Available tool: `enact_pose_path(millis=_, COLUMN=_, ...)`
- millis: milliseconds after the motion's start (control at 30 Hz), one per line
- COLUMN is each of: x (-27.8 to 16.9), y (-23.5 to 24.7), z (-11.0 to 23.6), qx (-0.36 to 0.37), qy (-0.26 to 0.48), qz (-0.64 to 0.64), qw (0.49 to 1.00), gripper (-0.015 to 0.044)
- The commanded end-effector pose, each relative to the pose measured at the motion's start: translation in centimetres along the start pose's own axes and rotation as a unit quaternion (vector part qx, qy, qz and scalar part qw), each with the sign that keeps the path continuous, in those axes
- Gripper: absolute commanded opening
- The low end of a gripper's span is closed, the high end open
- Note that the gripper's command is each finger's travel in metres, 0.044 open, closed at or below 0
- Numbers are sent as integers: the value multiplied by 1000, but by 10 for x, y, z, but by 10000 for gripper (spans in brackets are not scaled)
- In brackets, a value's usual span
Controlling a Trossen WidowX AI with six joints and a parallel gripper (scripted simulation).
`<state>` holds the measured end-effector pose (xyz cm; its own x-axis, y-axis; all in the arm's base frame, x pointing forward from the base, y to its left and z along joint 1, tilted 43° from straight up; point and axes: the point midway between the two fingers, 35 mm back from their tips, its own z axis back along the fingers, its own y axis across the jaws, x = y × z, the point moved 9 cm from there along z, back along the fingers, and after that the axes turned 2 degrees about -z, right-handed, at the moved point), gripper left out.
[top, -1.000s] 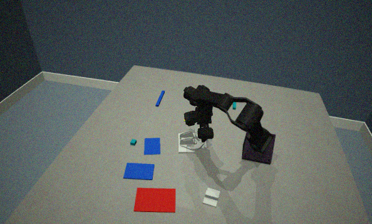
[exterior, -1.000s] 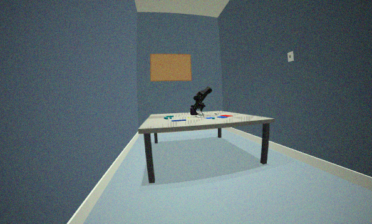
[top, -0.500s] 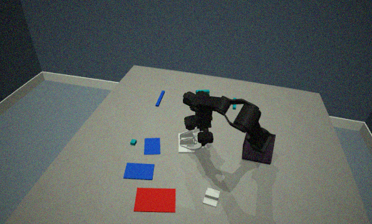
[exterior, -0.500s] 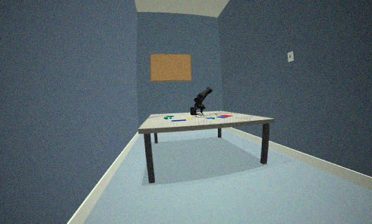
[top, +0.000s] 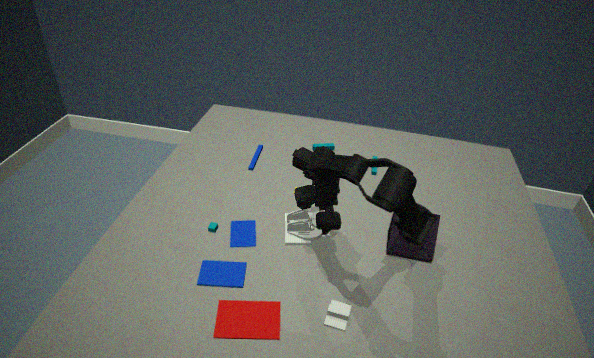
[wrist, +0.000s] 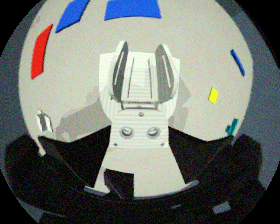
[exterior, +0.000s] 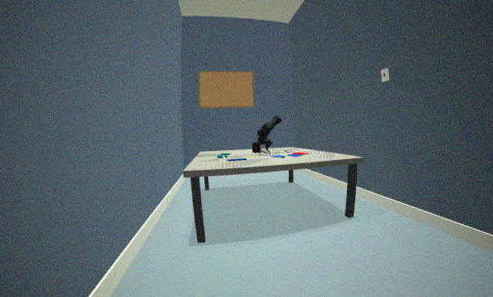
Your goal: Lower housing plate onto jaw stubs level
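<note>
The pale housing plate (wrist: 140, 142) is between the two black fingers of my gripper (wrist: 139, 128) (top: 316, 209) in the wrist view. It shows two round openings with something pale inside each. The two jaws, a left jaw (wrist: 119, 72) and a right jaw (wrist: 166, 75), stick out beyond the plate's far edge, side by side and apart, above the ribbed white base (wrist: 105, 64) (top: 294, 239). My gripper is shut on the housing plate, low over the base. The fingers hide much of the plate in the top view. I cannot tell whether the plate touches the stubs or sits level.
Two blue mats (top: 243, 233) (top: 222, 274) and a red mat (top: 247, 320) (wrist: 41, 52) lie beside the base. A slotted white block (top: 338, 308) is near the front. A blue bar (top: 255, 157) (wrist: 238, 62), a yellow patch (wrist: 213, 95) and a small teal block (top: 213, 227) lie around.
</note>
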<state>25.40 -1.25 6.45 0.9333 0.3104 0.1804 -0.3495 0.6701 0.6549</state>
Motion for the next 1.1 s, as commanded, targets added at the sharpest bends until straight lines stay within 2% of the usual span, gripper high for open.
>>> enact_pose_path(millis=0, x=0, y=0, z=-1, qx=2, qy=0, qz=-2, qw=1000, gripper=351)
enact_pose_path(millis=1067, x=0, y=0, z=-8, qx=2, qy=0, qz=-2, qw=1000, gripper=351)
